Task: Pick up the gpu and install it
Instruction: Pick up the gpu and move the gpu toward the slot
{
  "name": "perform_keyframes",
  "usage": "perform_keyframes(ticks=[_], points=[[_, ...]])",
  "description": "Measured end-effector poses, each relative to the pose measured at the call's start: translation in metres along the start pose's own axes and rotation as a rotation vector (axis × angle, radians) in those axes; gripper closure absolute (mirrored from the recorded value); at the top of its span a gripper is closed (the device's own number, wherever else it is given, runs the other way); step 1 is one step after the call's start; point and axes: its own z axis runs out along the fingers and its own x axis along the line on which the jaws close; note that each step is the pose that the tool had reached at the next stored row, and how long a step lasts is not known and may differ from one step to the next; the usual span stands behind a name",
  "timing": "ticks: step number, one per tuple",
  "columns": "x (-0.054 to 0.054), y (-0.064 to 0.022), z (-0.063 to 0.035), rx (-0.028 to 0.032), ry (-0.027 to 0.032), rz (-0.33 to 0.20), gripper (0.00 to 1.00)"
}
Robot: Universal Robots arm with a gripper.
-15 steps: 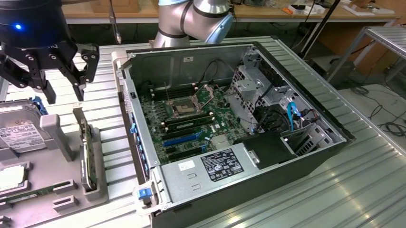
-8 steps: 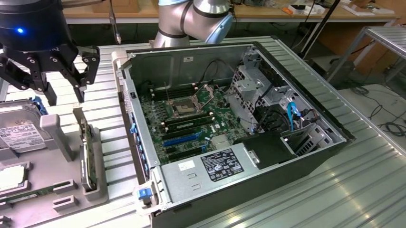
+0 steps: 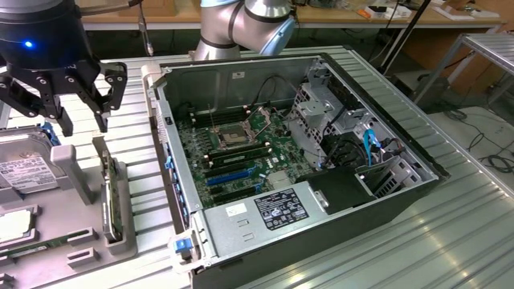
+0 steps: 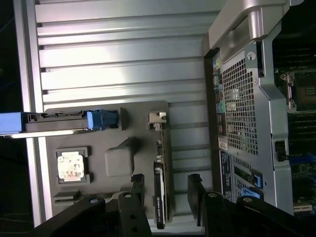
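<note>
- The gpu (image 3: pixel 109 192) (image 4: pixel 160 192) stands on its long edge in a slot of a grey holder tray (image 3: pixel 88 232) (image 4: pixel 118 163). It sits directly beneath the gripper (image 3: pixel 83 126) (image 4: pixel 165 180).
- In the wrist view the card is seen edge-on as a thin black strip. Its silver bracket (image 4: pixel 157 120) is at the end farthest from the fingers.
- The gripper is released, its jaws spread wide and holding nothing. One finger (image 4: pixel 137 181) hangs on one side of the card and the other on the opposite side, each with a gap to the card's faces.
- In the exterior view the fingertips hang just above the card's top edge. Whether they touch it cannot be told.
- Beside the gripper, towards the exterior view's left, a silver labelled hard drive (image 3: pixel 24 171) (image 4: pixel 54 122) rests in the same tray with blue rails on its sides.
- A square processor (image 3: pixel 14 226) (image 4: pixel 69 165) lies flat in a tray pocket, near the drive and a little farther from the gripper.
- On the gripper's other side, across a strip of ribbed metal table (image 3: pixel 449 229) (image 4: pixel 113 59), an open computer case (image 3: pixel 233 78) (image 4: pixel 242 98) lies on its side.
- Inside the case, the motherboard (image 3: pixel 241 147) faces up, with blue expansion slots (image 3: pixel 229 177) on it.
- A labelled power supply (image 3: pixel 273 211) fills the case's corner nearest the camera.
</note>
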Motion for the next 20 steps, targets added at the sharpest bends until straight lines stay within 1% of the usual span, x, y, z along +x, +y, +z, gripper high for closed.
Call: perform_keyframes(ticks=[20], points=[[0.000,-0.0005,0.0115,0.0000,0.0000,0.000,0.52]])
